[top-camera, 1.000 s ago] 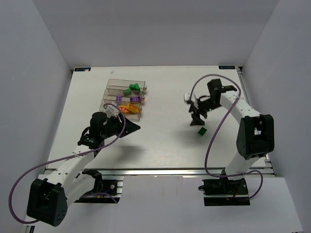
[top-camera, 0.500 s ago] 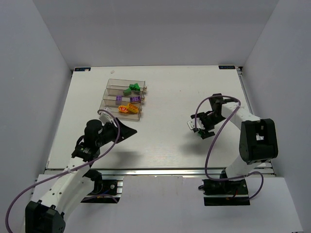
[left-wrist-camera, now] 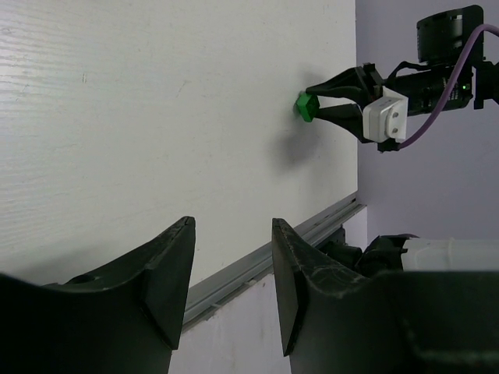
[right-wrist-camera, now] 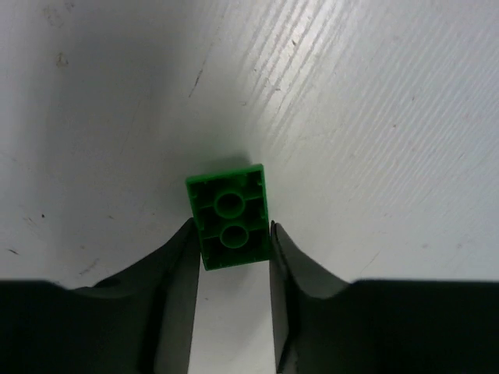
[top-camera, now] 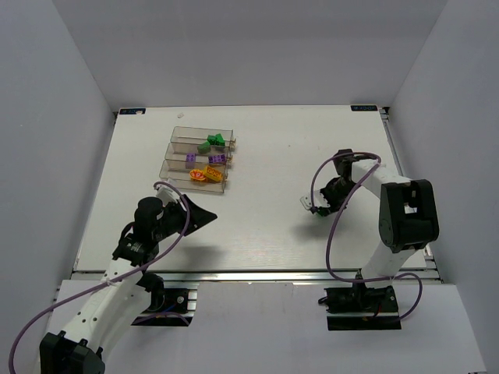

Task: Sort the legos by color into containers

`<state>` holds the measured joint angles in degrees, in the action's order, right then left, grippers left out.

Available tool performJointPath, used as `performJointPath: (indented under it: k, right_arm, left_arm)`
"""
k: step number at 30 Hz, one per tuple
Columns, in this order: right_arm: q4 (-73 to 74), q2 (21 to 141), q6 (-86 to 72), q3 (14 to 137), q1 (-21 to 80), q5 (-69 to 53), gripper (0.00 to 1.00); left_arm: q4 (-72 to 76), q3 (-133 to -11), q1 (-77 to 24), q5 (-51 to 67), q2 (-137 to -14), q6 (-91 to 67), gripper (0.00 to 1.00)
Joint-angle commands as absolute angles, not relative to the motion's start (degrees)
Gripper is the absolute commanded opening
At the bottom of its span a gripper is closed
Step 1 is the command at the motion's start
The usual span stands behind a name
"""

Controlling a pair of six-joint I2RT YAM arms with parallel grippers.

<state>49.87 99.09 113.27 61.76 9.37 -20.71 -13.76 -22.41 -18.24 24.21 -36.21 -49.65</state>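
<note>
We saw the right pincer (top-camera: pixel 318 209) clenched on a green lego (right-wrist-camera: pixel 228 216), its hollow underside facing the wrist camera, low over the tabletop (top-camera: pixel 265 226) and well apart from the containers (top-camera: pixel 179 139). The left pincer (left-wrist-camera: pixel 232 234) hung released and empty.

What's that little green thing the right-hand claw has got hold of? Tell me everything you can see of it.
It is a small rectangular green brick of glossy plastic. The right wrist camera sees its hollow underside, with two round tubes in a row. The right gripper clamps its long sides between two black fingers, near their tips. Behind it lies the white table, shadowed around the brick. Whether brick and table touch I cannot tell.
</note>
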Motion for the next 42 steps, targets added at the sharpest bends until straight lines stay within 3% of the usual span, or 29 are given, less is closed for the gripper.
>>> performJointPath:
  k: [1, 3, 7, 11, 12, 15, 21, 25, 29, 36, 42]
  right_arm:
    - [53.61, 99.58, 130.87, 64.33, 9.67, -20.48, 0.32]
    - [54.14, 99.84, 130.87, 64.86, 9.76, -21.35, 0.16]
    - [55.28, 100.46, 126.58, 68.88, 10.46, -27.66, 0.08]
    - [47.41, 103.61, 97.12, 81.09, 15.62, -41.54, 0.0]
    - [43.63, 105.71, 78.59, 83.73, 16.6, -42.18, 0.0]
    - [24.48, 110.02, 43.22, 91.48, 22.12, -35.99, 0.0]
    - [21.01, 126.89, 14.57, 118.09, 32.76, -20.43, 0.0]
    - [17.59, 134.99, 11.16, 129.54, 37.59, -6.26, 0.0]
    - [4.16, 134.91, 14.14, 122.8, 40.33, -2.38, 0.0]
    - [-3.67, 141.86, 14.94, 129.38, 41.31, 4.83, 0.0]
    - [-9.13, 143.17, 15.82, 125.6, 41.84, 6.94, 0.13]
  left_arm:
    - [-14.85, -22.5, -18.46, 22.77, -35.16, -49.92, 0.54]
    - [-15.2, -22.76, -18.46, 22.42, -34.89, -49.75, 0.54]
    - [-16.61, -23.2, -18.46, 21.8, -34.37, -49.48, 0.54]
    - [-17.58, -23.2, -18.46, 20.83, -33.75, -49.66, 0.54]
    - [-17.93, -23.2, -18.46, 20.31, -33.49, -49.92, 0.54]
    - [-17.58, -23.03, -18.46, 19.69, -33.48, -50.54, 0.54]
    - [-18.19, -24.96, -18.46, 19.25, -35.42, -49.75, 0.54]
    - [-18.46, -25.75, -18.46, 18.81, -35.86, -49.75, 0.54]
    - [-19.07, -26.28, -18.46, 18.28, -35.77, -50.01, 0.54]
    - [-21.27, -26.37, -18.46, 17.75, -34.72, -50.54, 0.54]
    - [-22.23, -26.37, -18.46, 17.84, -34.19, -51.06, 0.54]
